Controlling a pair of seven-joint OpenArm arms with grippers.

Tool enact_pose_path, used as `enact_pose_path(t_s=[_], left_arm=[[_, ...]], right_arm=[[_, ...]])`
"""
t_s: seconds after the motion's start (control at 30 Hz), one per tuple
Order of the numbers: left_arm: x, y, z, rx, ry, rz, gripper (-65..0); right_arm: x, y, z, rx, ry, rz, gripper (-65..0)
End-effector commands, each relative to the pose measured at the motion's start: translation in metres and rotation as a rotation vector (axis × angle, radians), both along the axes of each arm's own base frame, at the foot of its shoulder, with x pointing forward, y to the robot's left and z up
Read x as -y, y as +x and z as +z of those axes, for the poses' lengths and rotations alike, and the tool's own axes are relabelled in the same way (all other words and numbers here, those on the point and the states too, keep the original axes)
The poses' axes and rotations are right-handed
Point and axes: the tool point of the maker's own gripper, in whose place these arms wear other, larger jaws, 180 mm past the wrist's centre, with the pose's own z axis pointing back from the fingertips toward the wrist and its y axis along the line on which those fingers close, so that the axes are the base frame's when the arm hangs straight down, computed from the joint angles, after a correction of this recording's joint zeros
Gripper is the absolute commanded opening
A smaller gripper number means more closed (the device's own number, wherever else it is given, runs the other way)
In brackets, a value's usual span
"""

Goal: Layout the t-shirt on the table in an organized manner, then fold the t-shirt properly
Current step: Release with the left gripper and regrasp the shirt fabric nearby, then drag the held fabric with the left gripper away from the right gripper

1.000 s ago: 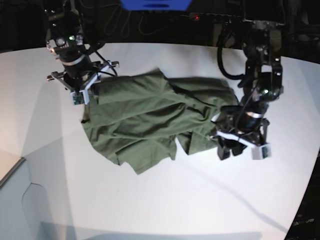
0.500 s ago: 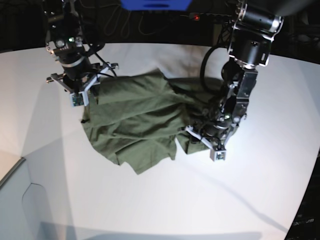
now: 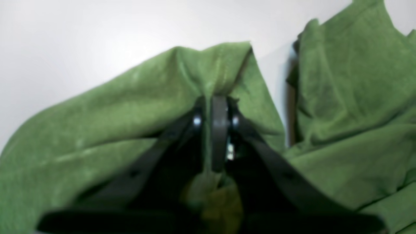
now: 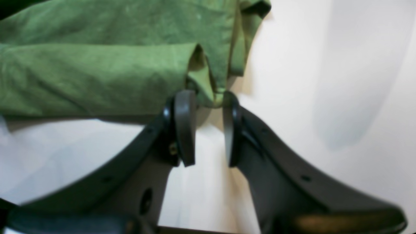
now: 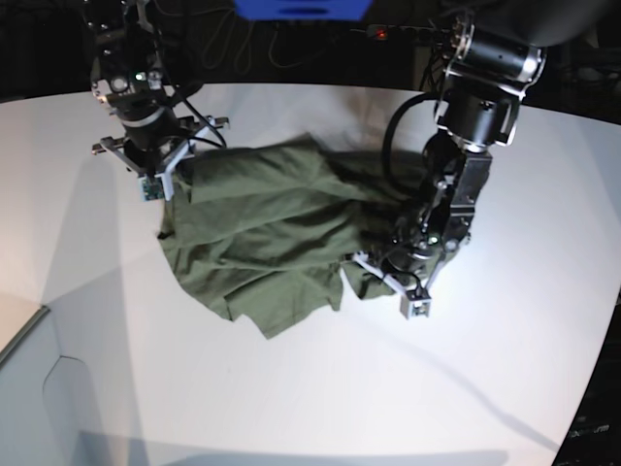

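Observation:
The olive green t-shirt (image 5: 262, 223) lies crumpled on the white table (image 5: 340, 388), spread from the back left to the centre right. My left gripper (image 5: 380, 267) is on the shirt's lower right part, and in the left wrist view it (image 3: 219, 107) is shut on a raised fold of the t-shirt (image 3: 130, 107). My right gripper (image 5: 170, 173) is at the shirt's back left edge. In the right wrist view it (image 4: 208, 100) has its jaws a little apart, with a bunched hem of the t-shirt (image 4: 97, 74) just beyond the tips.
A dark back area with cables and a blue object (image 5: 301, 8) lies beyond the table's curved far edge. The table's edge drops off at the lower left (image 5: 24, 325). Bare white tabletop (image 4: 325, 81) lies beside the right gripper.
My left arm has swung inward from the shirt's right side to its lower right part and closed on a fold. The right arm has barely moved.

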Motion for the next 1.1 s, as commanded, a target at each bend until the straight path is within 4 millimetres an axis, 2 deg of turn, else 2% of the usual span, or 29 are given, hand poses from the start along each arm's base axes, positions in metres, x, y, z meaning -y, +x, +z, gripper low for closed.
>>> enact_pose_path(t_s=[0.0, 0.07, 0.2, 0.27, 0.33, 0.47, 0.6, 0.7, 0.77, 0.83, 0.97, 1.07], left_arm=[[0.002, 0.023, 0.031, 0.099, -0.014, 0.000, -65.0], [0.004, 0.024, 0.053, 0.165, -0.035, 0.002, -64.7], [-0.023, 0.023, 0.112, 0.293, -0.087, 0.085, -64.8], [-0.047, 0.020, 0.141, 0.345, -0.097, 0.143, -64.8], [-0.073, 0.012, 0.161, 0.382, -0.096, 0.203, -64.8], [-0.140, -0.010, 0.182, 0.429, -0.065, 0.365, -64.8], [-0.208, -0.044, 0.184, 0.433, -0.044, 0.545, -64.8], [-0.258, -0.082, 0.174, 0.421, -0.101, 0.713, -64.8], [-0.282, -0.109, 0.163, 0.411, -0.146, 0.807, -64.7], [-0.291, -0.129, 0.141, 0.364, -0.198, 0.862, -64.5], [-0.288, -0.158, 0.095, 0.252, -0.295, 0.915, -64.3], [-0.284, -0.177, 0.077, 0.203, -0.338, 0.937, -58.3]], right_arm=[[0.002, 0.008, 0.010, 0.044, -0.004, -0.007, -49.9], [0.002, 0.010, 0.011, 0.050, -0.004, -0.007, -49.9], [0.002, 0.015, 0.014, 0.061, -0.004, -0.007, -49.9], [0.002, 0.017, 0.014, 0.064, -0.004, -0.007, -49.9], [0.000, 0.017, 0.015, 0.067, -0.002, -0.003, -49.9], [0.000, 0.022, 0.013, 0.068, 0.000, -0.003, -49.9], [0.002, 0.024, 0.002, 0.045, -0.003, -0.008, -49.9], [0.004, 0.023, -0.007, 0.024, -0.005, -0.012, -49.9], [0.005, 0.023, -0.010, 0.017, -0.007, -0.013, -49.9], [0.005, 0.023, -0.012, 0.012, -0.006, -0.015, -49.8], [0.001, 0.023, -0.013, 0.010, 0.004, -0.017, -49.8], [0.000, 0.024, -0.012, 0.013, 0.006, -0.017, -49.8]])
